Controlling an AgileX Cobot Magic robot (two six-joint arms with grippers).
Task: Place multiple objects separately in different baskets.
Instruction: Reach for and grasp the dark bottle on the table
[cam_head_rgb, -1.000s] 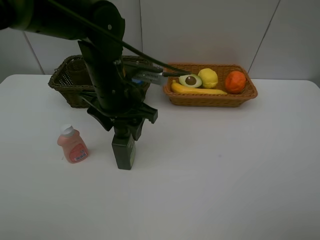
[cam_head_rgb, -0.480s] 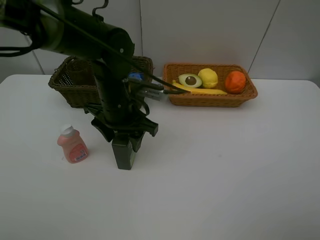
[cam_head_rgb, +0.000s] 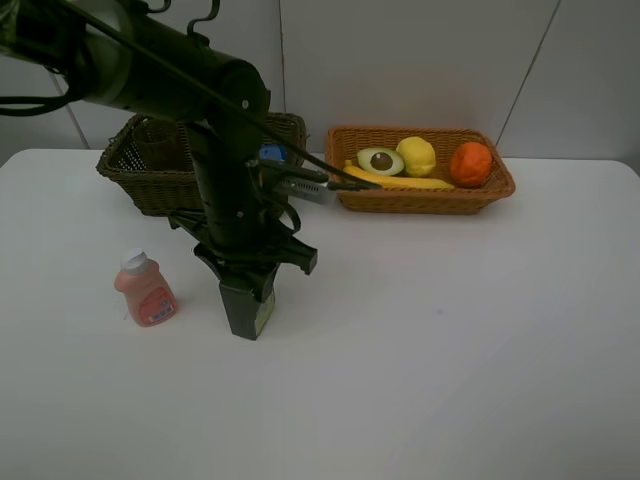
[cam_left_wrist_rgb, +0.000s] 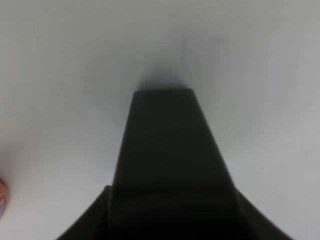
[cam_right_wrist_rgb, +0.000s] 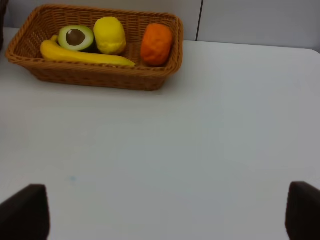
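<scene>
The dark green pump bottle (cam_head_rgb: 245, 315) stands upright on the white table, and my left gripper (cam_head_rgb: 247, 285) is shut on its upper part from above. It fills the left wrist view as a dark shape (cam_left_wrist_rgb: 170, 165). The small pink bottle (cam_head_rgb: 146, 290) stands to its left, free. Banana (cam_head_rgb: 400, 182), halved avocado (cam_head_rgb: 380, 160), lemon (cam_head_rgb: 417, 155) and orange (cam_head_rgb: 471, 163) lie in the light basket (cam_head_rgb: 420, 200). The dark basket (cam_head_rgb: 125, 165) holds a translucent cup (cam_head_rgb: 160, 145) and a blue-capped bottle (cam_head_rgb: 270, 153). My right gripper (cam_right_wrist_rgb: 162, 215) stands open over bare table.
Both baskets sit along the table's far edge, against a white wall. The left arm's dark body (cam_head_rgb: 225, 130) partly hides the dark basket. In the right wrist view the light basket (cam_right_wrist_rgb: 95, 80) lies well ahead of the fingertips (cam_right_wrist_rgb: 22, 212).
My left gripper has sunk lower over the dark green pump bottle, and its jaws have drawn in against the bottle's sides. The right arm has not moved.
</scene>
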